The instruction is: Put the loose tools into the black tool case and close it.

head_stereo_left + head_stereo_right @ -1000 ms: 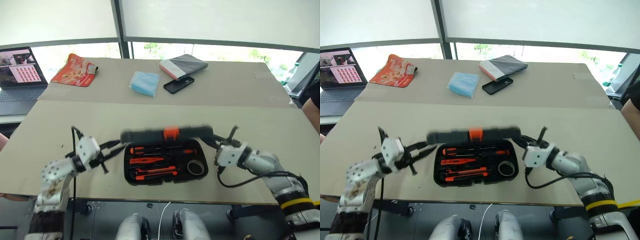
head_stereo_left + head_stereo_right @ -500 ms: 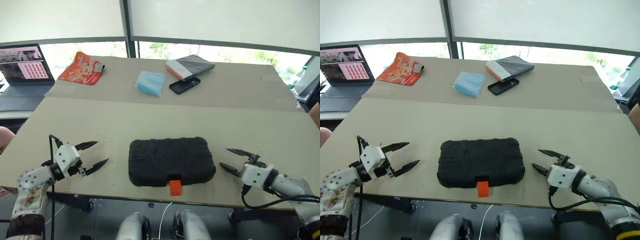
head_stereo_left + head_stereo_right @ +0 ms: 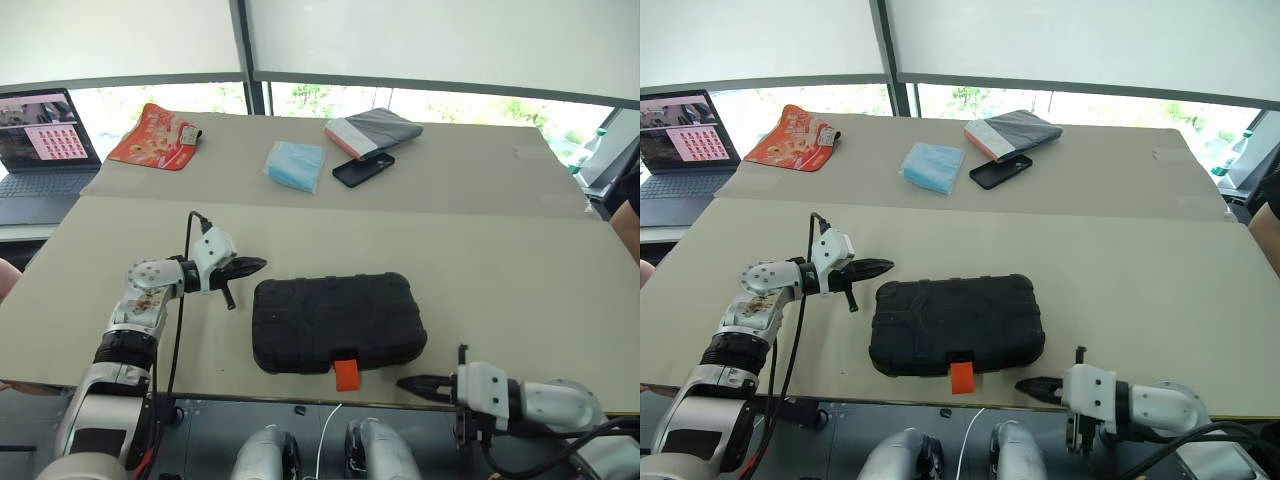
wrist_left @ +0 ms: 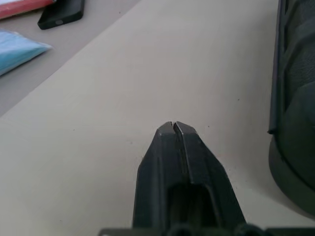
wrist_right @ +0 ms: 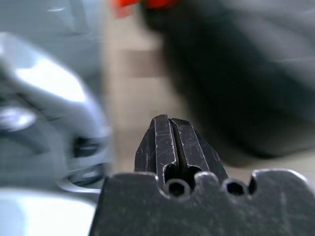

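Left hand (image 3: 248, 266), fingers pressed together, hovers just off the closed black tool case's (image 3: 338, 322) upper-left corner, nearer than the equally shut right hand (image 3: 412, 384) to the right of its orange latch (image 3: 346, 374).

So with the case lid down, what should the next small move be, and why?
Probably push the orange latch with the right gripper to swing the case around: the case lies closed, and the latch sticks out at its near edge. That gripper is shut, close beside it, pointing toward it.
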Motion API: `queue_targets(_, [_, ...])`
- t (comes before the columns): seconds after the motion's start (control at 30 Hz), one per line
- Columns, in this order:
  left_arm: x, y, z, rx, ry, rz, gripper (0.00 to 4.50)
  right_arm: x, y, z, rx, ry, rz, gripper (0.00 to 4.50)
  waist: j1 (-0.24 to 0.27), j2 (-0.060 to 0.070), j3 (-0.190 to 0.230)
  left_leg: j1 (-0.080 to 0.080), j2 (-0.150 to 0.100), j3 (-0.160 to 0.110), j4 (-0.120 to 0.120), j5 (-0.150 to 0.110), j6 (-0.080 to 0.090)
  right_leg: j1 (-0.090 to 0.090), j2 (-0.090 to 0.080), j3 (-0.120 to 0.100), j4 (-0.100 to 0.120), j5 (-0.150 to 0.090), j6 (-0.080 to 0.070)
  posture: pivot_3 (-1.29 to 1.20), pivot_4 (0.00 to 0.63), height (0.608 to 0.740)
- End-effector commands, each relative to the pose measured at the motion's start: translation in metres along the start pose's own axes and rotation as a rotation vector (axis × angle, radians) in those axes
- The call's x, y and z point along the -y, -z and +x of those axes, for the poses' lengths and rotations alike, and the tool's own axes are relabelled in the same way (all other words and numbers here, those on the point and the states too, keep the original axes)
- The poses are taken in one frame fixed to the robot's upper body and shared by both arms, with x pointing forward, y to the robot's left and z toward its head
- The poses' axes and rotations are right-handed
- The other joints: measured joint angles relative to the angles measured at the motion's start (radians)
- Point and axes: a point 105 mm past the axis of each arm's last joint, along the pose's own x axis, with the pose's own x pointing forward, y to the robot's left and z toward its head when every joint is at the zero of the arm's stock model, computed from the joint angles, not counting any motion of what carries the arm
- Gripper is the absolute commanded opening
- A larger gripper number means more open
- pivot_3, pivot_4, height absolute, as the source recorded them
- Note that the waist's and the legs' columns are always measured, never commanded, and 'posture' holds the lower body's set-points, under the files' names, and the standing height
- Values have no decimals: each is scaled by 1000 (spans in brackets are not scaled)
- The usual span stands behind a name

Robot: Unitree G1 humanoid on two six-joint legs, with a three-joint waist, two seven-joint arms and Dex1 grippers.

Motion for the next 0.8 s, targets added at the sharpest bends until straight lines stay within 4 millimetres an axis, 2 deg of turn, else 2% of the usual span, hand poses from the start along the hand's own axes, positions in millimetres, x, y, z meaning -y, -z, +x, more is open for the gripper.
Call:
queue_targets(0.03, [10,-3,4,8,71,6,21,7,5,15,-54,3,-14,0,0,0,0,-1,0,0,1,1,-1,-1,0,0,0,0,0,0,150,740])
queue_targets(0.1, [12,-2,2,11,77,-1,21,10,2,20,-36,12,-21,0,2,-1,0,-2,0,0,3,1,-2,-1,0,0,1,0,0,0,150,740])
queue_targets(0.27, [15,5,-9,11,47,-29,21,36,-12,32,19,123,-60,0,-6,-3,0,-1,1,0,3,1,-2,-1,0,0,1,0,0,0,150,740])
queue_targets(0.33, [15,5,-18,44,15,-93,21,46,-14,33,4,148,-103,0,-12,-3,0,-1,1,0,3,1,-2,-1,-1,0,2,1,-1,0,150,740])
queue_targets(0.4, [19,12,-35,65,-34,-196,21,60,-15,35,2,188,-141,0,-16,-3,0,-1,2,0,3,1,-2,-1,-1,0,3,1,-1,0,150,740])
queue_targets(0.5, [31,21,-51,27,-38,-210,21,78,-16,40,9,234,-173,0,-20,-3,0,-1,2,0,2,4,-6,-2,-1,0,2,1,-1,0,150,740])
queue_targets(0.57, [27,14,-53,42,-101,-207,21,88,-18,43,24,250,-175,0,-14,-3,0,-1,2,0,2,4,-7,-2,-1,0,2,0,-2,0,150,740])
queue_targets(0.63, [18,-4,-54,126,-193,-241,21,95,-16,48,23,249,-184,0,-8,-3,0,-2,2,0,2,3,-9,-2,-2,0,3,0,-2,0,150,740])
queue_targets(0.7, [14,-20,-56,206,-238,-272,21,102,-14,51,26,256,-190,0,-3,-3,0,-2,2,-1,2,3,-9,-2,-2,0,2,0,-2,0,150,740])
queue_targets(0.8, [12,-32,-59,228,-259,-259,21,111,-13,54,34,276,-194,0,-7,-3,0,-2,1,0,2,3,-9,-1,-2,0,2,1,-2,0,150,740])
